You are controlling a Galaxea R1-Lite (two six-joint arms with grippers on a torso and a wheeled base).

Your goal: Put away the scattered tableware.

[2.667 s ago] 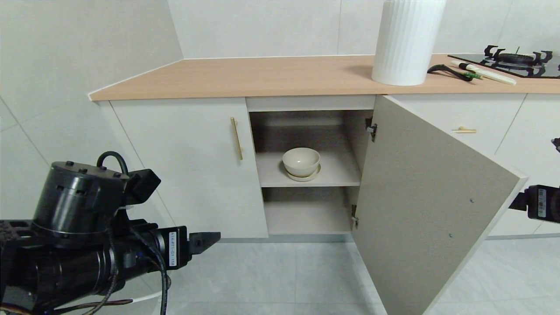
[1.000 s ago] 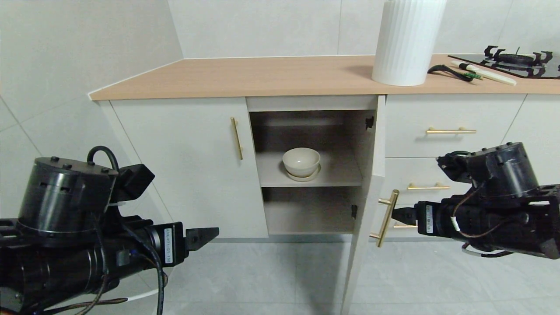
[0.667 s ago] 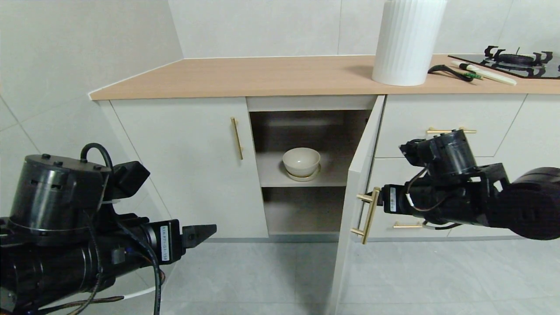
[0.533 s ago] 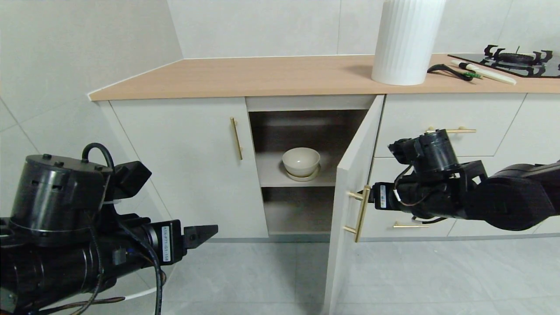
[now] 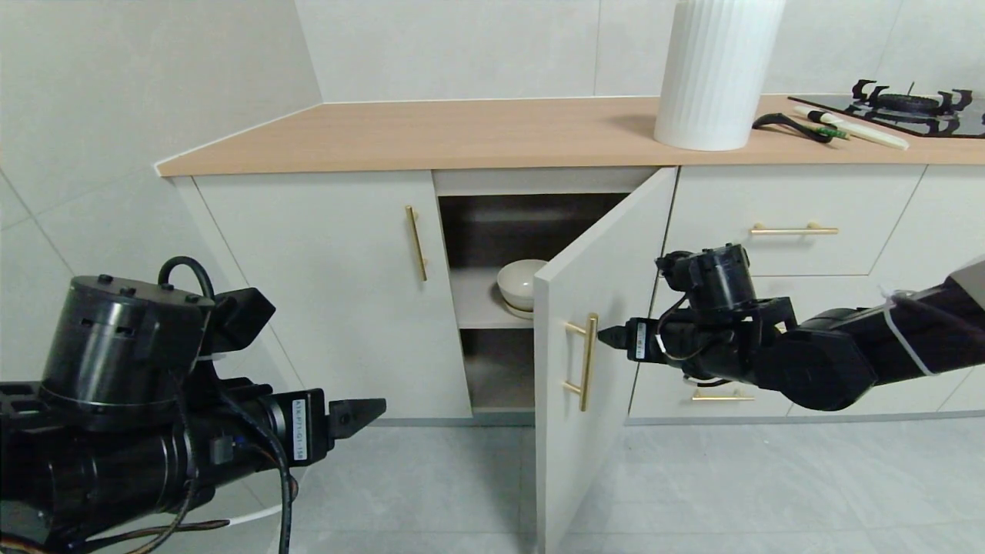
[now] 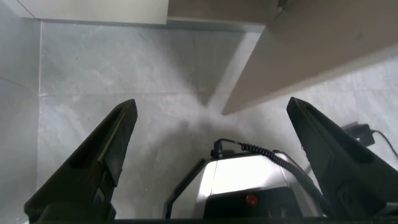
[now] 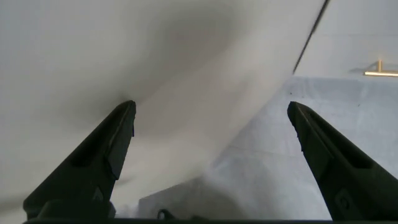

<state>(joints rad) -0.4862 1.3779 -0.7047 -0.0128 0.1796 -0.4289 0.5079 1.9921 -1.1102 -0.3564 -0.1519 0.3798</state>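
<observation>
A beige bowl [image 5: 518,282] sits on a small plate [image 5: 517,311] on the middle shelf of the open cabinet, its right side hidden by the cabinet door [image 5: 585,446]. The door stands about half shut. My right gripper [image 5: 608,337] is at the door's outer face, just right of the gold handle [image 5: 586,362]. In the right wrist view its fingers [image 7: 93,162] are spread wide with the door's pale surface filling the gap, so it is open. My left gripper [image 5: 362,412] hangs low at the left over the floor, open and holding nothing, as the left wrist view [image 6: 211,155] confirms.
On the wooden counter [image 5: 431,135] stand a tall white ribbed vase [image 5: 716,73], some utensils [image 5: 846,127] and a gas hob [image 5: 908,104]. Drawers with gold handles [image 5: 793,229] lie right of the cabinet, a shut door [image 5: 331,292] left of it. Grey tiled floor below.
The cabinet door has swung from wide open to about half shut, with my right arm moving leftward against its outer face. The bowl is now partly hidden. My left arm has barely moved.
</observation>
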